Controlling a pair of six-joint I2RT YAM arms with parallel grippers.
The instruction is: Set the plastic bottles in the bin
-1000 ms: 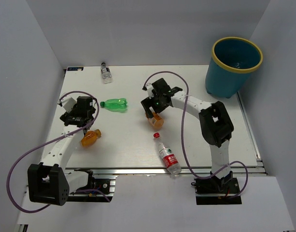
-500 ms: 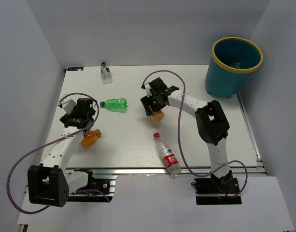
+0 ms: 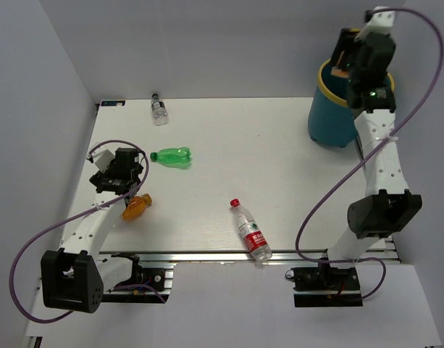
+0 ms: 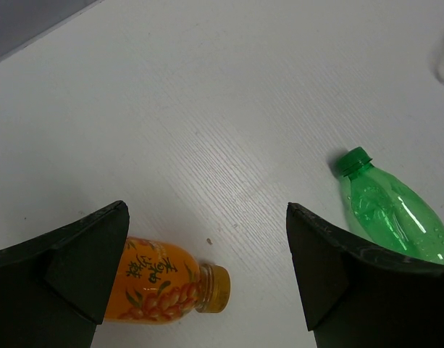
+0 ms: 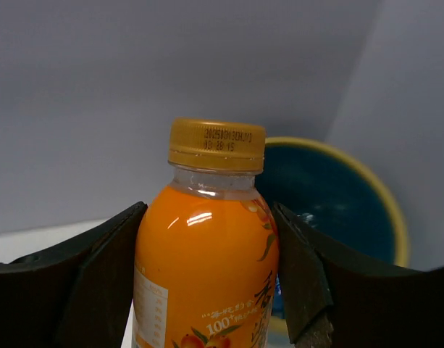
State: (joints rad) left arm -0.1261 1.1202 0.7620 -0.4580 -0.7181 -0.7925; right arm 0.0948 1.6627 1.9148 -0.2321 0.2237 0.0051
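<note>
An orange bottle (image 5: pixel 207 254) is clamped upright in the right gripper (image 5: pixel 207 214) and held high so that the bin (image 5: pixel 337 196), just beyond and below, can receive it. The left gripper (image 4: pixel 207 210) is spread wide and empty, with a second orange bottle (image 4: pixel 160 283) and a green bottle (image 4: pixel 395 217) beneath its fingers.

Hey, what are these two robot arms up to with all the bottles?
They are clearing bottles into the teal bin. The right gripper holds an orange bottle up at the bin, not yet dropped. The left gripper hovers open over a second orange bottle and a green bottle on the table.
</note>
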